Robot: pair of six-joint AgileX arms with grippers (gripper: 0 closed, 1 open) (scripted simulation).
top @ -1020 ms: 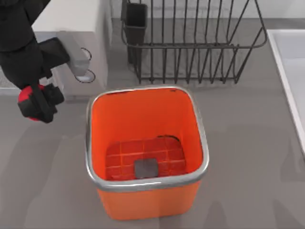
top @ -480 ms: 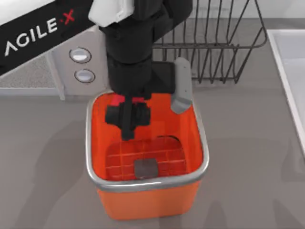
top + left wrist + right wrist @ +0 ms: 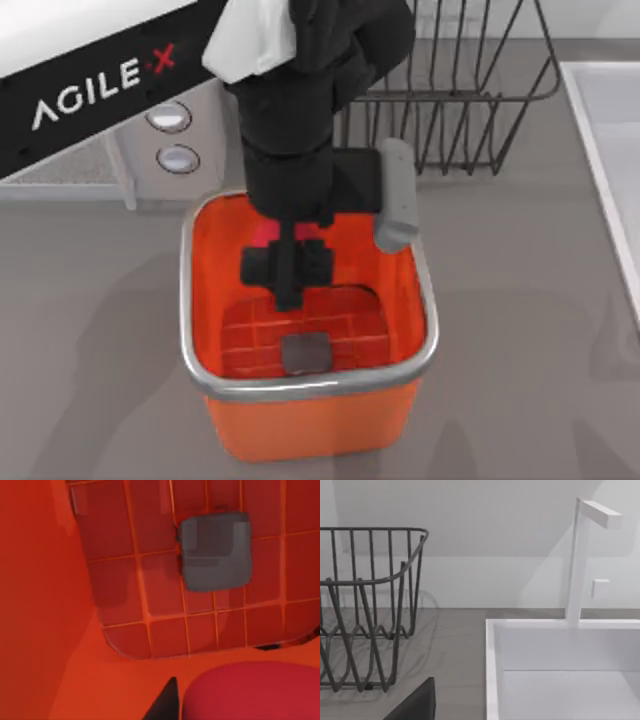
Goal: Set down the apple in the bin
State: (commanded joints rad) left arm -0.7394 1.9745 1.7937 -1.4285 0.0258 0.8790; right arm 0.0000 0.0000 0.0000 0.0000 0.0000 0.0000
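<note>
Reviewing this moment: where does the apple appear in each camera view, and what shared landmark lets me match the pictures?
Top view: the apple is a red sliver in the left gripper, inside the bin, near its far wall.
Left wrist view: the apple is the red dome at the picture's lower edge, above the bin's gridded floor.
Right wrist view: not in it.
Shared landmark: the grey square at the centre of the bin's floor.

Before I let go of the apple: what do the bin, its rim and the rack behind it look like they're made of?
Bin: likely smooth orange plastic, going by its even colour and soft sheen. Rim: looks like polished metal, silvery with bright highlights. Rack: thin dark wire, probably coated metal with a matte finish. The left tool holds the apple, glossy red, inside the bin.
</note>
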